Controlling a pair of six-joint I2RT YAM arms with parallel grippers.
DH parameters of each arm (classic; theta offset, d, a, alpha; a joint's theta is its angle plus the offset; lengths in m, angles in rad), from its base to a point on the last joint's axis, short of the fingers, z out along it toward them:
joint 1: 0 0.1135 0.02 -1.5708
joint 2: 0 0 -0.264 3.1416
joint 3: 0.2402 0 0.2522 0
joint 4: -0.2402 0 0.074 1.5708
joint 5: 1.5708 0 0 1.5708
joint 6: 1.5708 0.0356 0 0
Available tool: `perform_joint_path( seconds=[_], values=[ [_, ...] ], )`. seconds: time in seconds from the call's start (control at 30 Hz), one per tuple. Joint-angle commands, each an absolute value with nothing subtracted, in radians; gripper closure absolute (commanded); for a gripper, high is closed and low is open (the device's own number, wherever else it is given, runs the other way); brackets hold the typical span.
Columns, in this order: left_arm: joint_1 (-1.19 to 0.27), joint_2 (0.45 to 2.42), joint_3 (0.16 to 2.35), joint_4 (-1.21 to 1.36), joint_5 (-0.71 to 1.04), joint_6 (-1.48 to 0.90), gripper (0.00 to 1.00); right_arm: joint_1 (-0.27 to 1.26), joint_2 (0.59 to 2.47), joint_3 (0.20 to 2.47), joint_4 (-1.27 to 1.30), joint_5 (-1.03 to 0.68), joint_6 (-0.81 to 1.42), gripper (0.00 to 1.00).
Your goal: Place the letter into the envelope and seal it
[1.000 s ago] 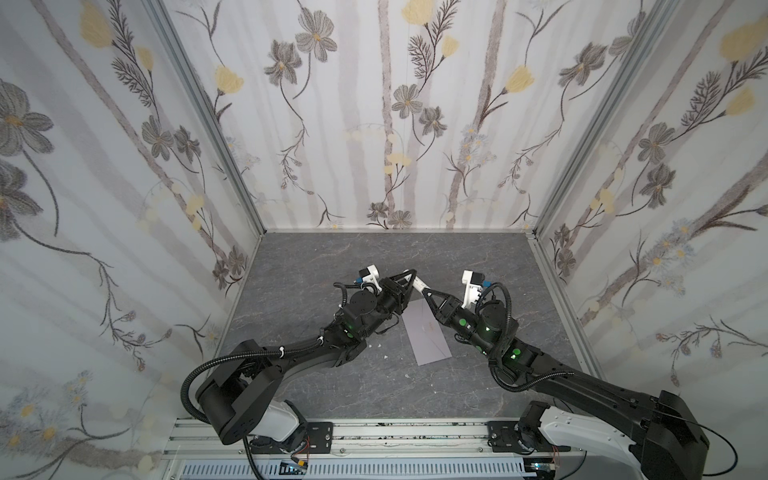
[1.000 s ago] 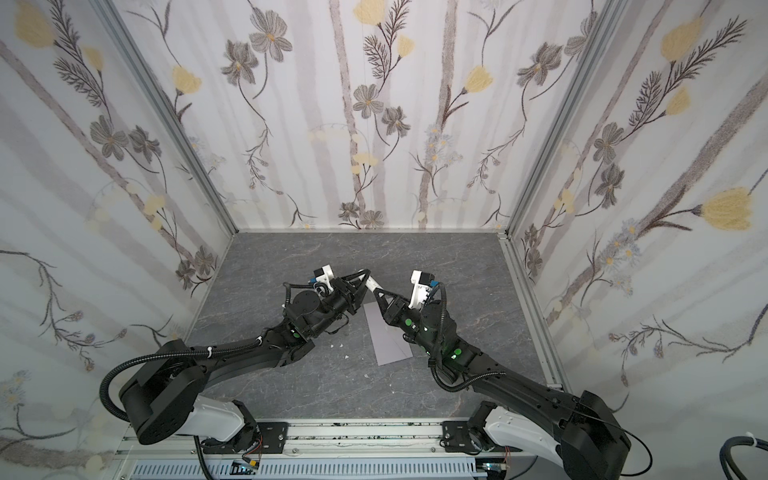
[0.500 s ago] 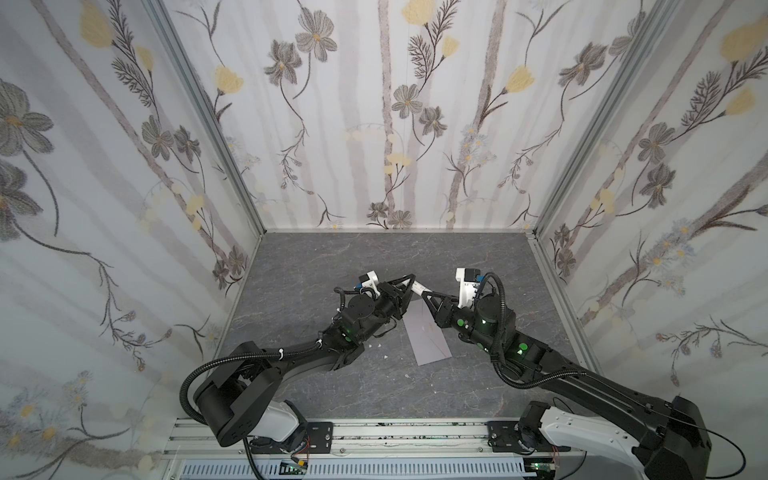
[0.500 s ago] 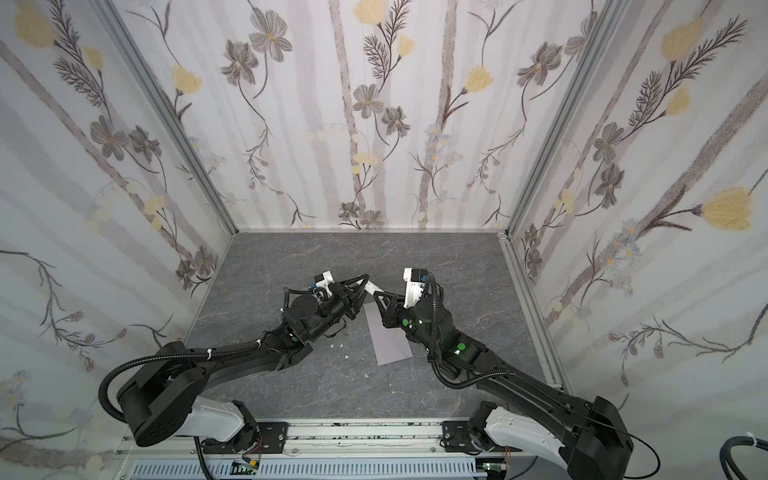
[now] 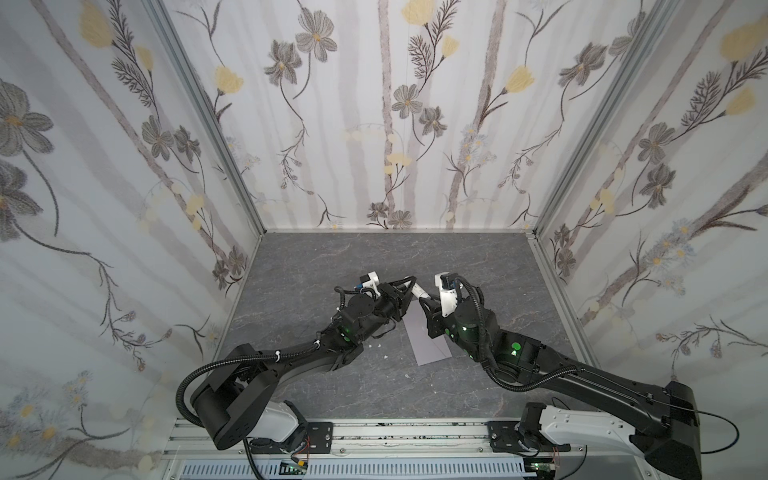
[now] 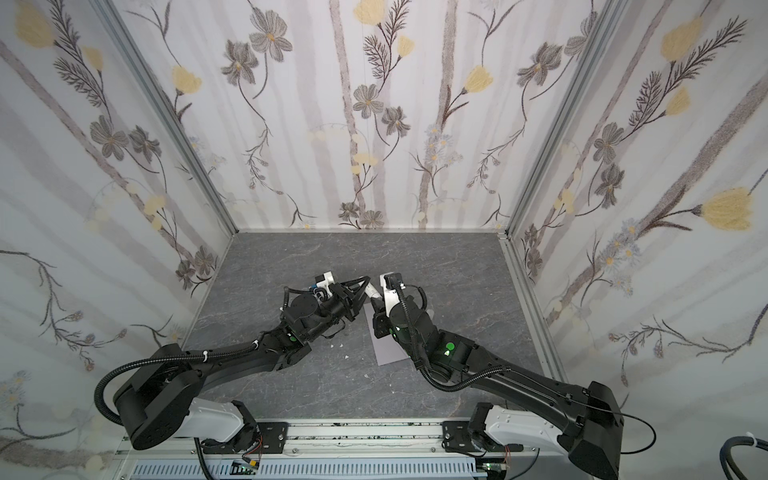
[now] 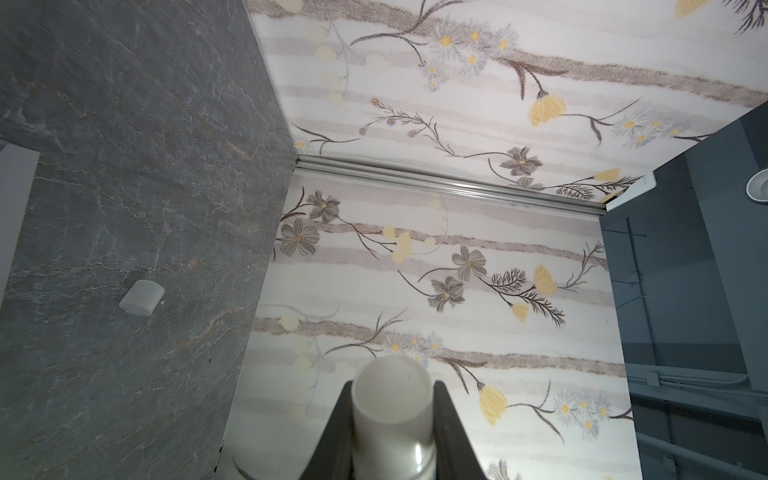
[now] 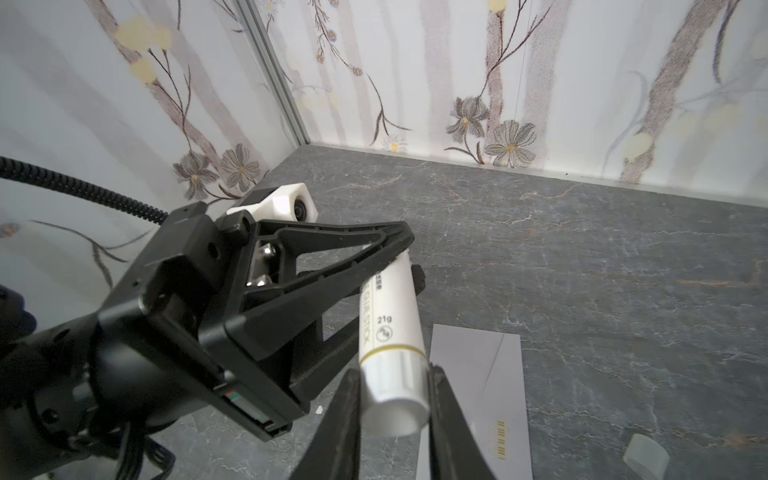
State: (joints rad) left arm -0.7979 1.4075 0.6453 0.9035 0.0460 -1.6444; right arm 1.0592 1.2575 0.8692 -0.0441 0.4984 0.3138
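The grey-lavender envelope (image 5: 428,343) (image 6: 384,351) lies flat on the dark table, half under the right arm; it also shows in the right wrist view, envelope (image 8: 478,374). Above its far end a white glue stick (image 5: 417,292) (image 6: 372,293) (image 8: 392,332) hangs between both grippers. My left gripper (image 5: 411,286) (image 7: 392,388) is shut on one end of the tube. My right gripper (image 5: 426,301) (image 8: 394,374) is shut on the other end, below its gold ring. The letter is out of view.
A small translucent cap (image 7: 141,297) (image 8: 646,461) lies on the table beside the envelope. Tiny white scraps (image 5: 376,345) dot the table under the left arm. Flowered walls (image 5: 374,124) close in the back and both sides.
My right wrist has swung to the left and turned, closing up on the left gripper above the envelope. Both grippers have kept hold of the glue stick. The envelope has not moved.
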Motion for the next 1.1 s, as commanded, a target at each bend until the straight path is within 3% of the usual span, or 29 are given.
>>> perform_joint_path(
  seconds=[0.0,0.6,1.07],
  values=[
    [-0.8,1.401,0.655,0.946,0.109,-1.631,1.0,1.094,1.292,0.897,-0.102,0.702,0.184,0.85],
    [-0.79,1.37,0.644,0.923,0.117,-1.613,1.0,1.306,1.508,0.933,-0.037,1.185,-0.268,0.87],
    [-0.79,1.344,0.64,0.892,0.097,-1.598,1.0,1.357,1.587,0.916,0.06,1.29,-0.413,0.87]
  ],
)
